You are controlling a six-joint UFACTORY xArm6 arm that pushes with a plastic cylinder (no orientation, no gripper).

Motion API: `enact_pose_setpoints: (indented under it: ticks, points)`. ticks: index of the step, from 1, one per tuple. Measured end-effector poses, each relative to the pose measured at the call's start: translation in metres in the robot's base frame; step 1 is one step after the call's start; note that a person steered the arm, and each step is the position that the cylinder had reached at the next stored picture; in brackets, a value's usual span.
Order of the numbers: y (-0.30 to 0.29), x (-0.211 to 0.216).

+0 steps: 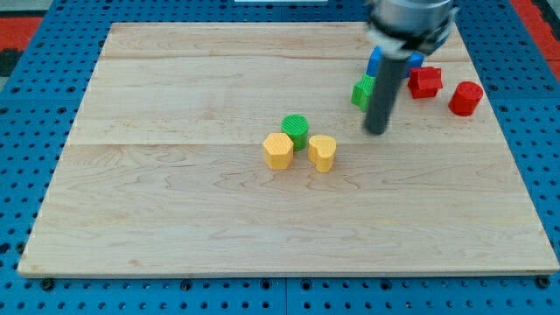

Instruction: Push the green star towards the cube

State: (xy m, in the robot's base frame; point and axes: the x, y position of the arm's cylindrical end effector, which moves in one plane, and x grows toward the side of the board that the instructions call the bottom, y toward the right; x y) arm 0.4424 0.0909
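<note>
A green block (361, 92), partly hidden behind the rod, looks like the green star and lies at the view's upper right. A blue block (375, 61), perhaps the cube, sits just above it and touches or nearly touches it; the rod hides most of it. A bit of blue (415, 61) shows right of the rod; I cannot tell if it is the same block. My tip (376, 131) rests on the board just below and right of the green block, close to it.
A red star-like block (425, 82) and a red rounded block (465, 98) lie right of the rod. Near the board's middle a green cylinder (296, 129) sits above a yellow hexagon (278, 150) and another yellow block (322, 152). The wooden board (175, 219) lies on a blue pegboard.
</note>
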Motion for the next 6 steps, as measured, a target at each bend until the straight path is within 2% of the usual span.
enact_pose_setpoints:
  ticks: [1, 2, 4, 5, 6]
  points:
    - [-0.006, -0.027]
    - [0.051, -0.06]
    - [0.065, -0.054]
    - [0.039, -0.036]
    - [0.151, -0.022]
